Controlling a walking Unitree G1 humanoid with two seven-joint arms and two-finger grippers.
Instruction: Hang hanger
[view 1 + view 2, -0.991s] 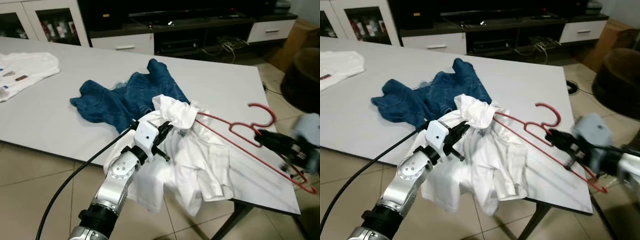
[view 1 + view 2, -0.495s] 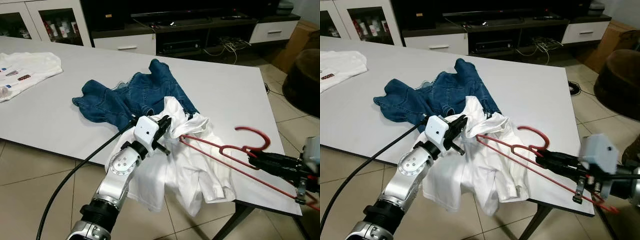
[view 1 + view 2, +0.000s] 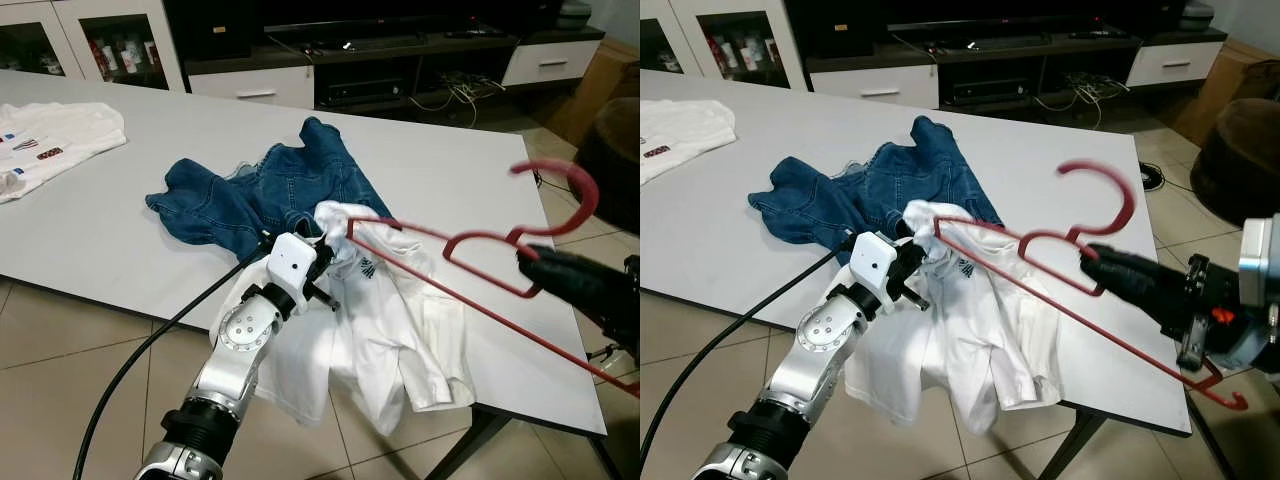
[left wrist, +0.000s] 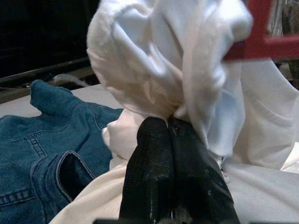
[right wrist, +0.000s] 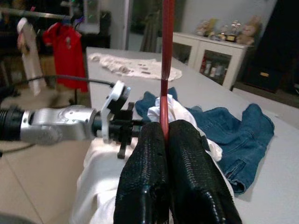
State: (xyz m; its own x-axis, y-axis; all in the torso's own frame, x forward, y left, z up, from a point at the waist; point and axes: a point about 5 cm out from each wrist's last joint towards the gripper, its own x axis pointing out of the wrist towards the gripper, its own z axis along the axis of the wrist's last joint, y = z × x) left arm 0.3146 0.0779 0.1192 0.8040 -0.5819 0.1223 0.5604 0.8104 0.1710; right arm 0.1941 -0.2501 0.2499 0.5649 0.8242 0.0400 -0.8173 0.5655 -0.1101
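Now right end effector [image 3: 1090, 257] clamps red hanger [image 3: 1040, 262] by its neck. Long axis points w/ tip outside white shirt [image 3: 970, 300], which left end effector [image 3: 322, 252] pinches at collar.

Inside a home's living room: low dark TV stand [image 3: 400, 60] with white drawers [image 3: 545, 62] along the far wall, glass-fronted white cabinets [image 3: 100, 45] beyond the table's [image 3: 450, 180] far left corner, beige tiled floor [image 3: 60, 380], laundry spread across the white table.
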